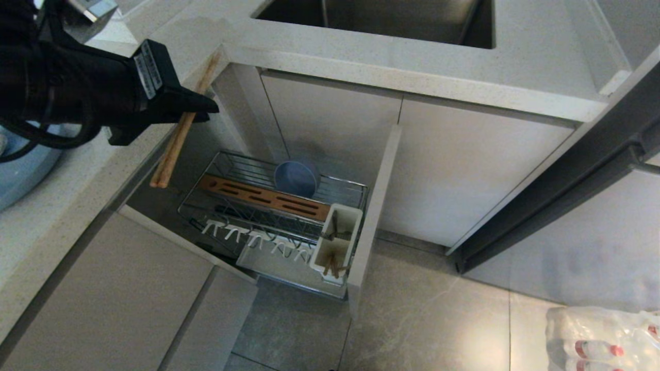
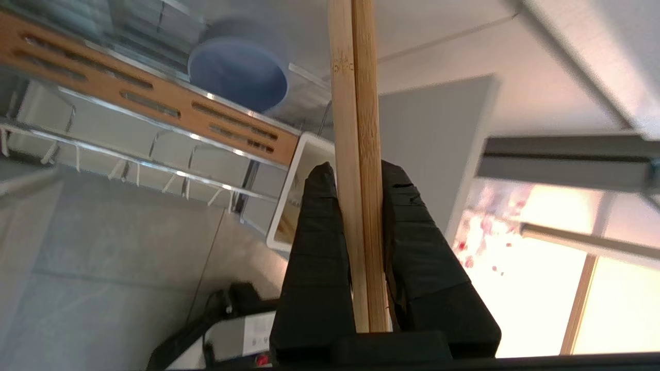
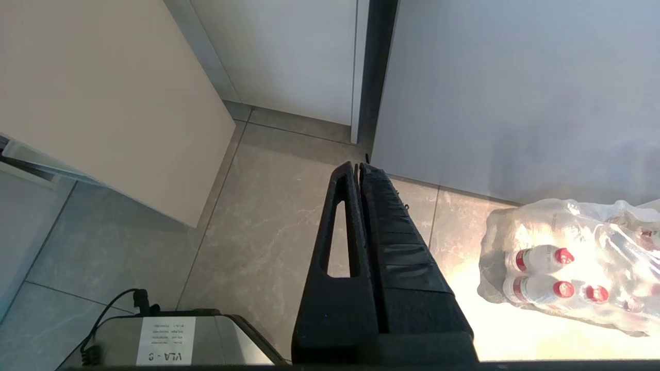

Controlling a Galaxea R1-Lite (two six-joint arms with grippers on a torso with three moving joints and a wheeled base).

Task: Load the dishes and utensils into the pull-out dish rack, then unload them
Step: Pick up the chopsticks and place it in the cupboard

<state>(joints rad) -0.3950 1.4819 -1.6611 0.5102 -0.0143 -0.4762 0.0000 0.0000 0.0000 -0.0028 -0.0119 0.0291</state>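
Two wooden chopsticks [image 1: 178,135] lie side by side, clenched between the black fingers [image 2: 314,247] of the left end effector [image 1: 203,111], which hangs above the corner of the pale table [image 1: 361,56] and over the gap where the pull-out dish rack [image 1: 273,216] stands drawn out. The pair slants down and leftward in the head view, its lower tips hanging free in the air well above the rack and apart from it.

One light-blue bowl [image 1: 297,178] stands on edge at the back of the rack's wire basket, just behind the one slotted wooden strip [image 1: 263,197]. One row of white hooks [image 1: 252,238] runs along the near side. One white utensil cup [image 1: 337,242] sits at the rack's right end against the beige front panel [image 1: 376,206]; more chopsticks [image 1: 334,266] poke from its nearer compartment, too tangled to count. Part of a light-blue plate [image 1: 20,170] shows on the table at the left edge, beneath the arm.

One right end effector [image 3: 358,167] hangs low over the tiled floor [image 3: 258,206], its fingers pressed together on nothing, with one shrink-wrapped pack of bottles [image 3: 567,257] nearby.
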